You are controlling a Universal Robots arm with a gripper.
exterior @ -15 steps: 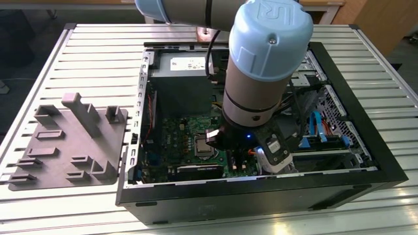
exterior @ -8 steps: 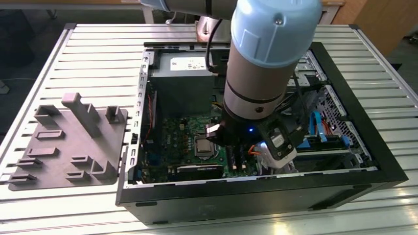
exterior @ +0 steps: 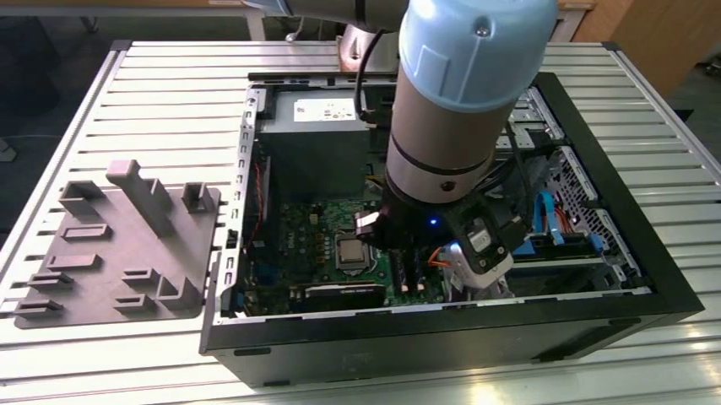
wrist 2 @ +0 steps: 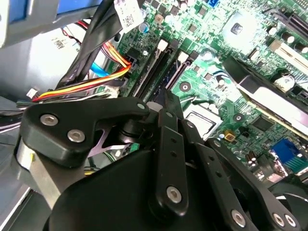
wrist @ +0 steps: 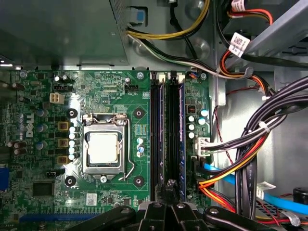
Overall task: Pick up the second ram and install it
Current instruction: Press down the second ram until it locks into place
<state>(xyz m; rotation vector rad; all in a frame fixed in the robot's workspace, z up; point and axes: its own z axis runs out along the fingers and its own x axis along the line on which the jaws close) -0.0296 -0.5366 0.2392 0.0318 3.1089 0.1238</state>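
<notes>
A Universal Robots arm reached down into an open computer case (exterior: 664,278) lying on a slatted worktop (exterior: 169,76), its end effector (wrist: 169,185) poised over the memory slots (wrist: 166,130) of the green motherboard (wrist: 106,91). In the first wrist view two blue sticks stood in the black slots beside the silver processor (wrist: 102,147); the one farther from the processor, taken here as the second ram (wrist: 181,130), sat along its slot, and whether it was pressed fully home could not be judged. The end effector's fingertips met the near end of the slots, close together, but whether they gripped anything could not be told, since the linkage hid the contact point in both wrist views.

The work appeared to be at the seating stage: the stick was already in the case rather than on the grey fixture (exterior: 118,245) toward the worktop's edge at the exterior view's left, which held no stick that could be made out. Finishing the step would, by this reading, call for an even downward press along the stick until the end latches closed.

Bundled cables (wrist: 250,144) crowded the slots on the side away from the processor. In the exterior view the arm's own body covered most of the slot area.
</notes>
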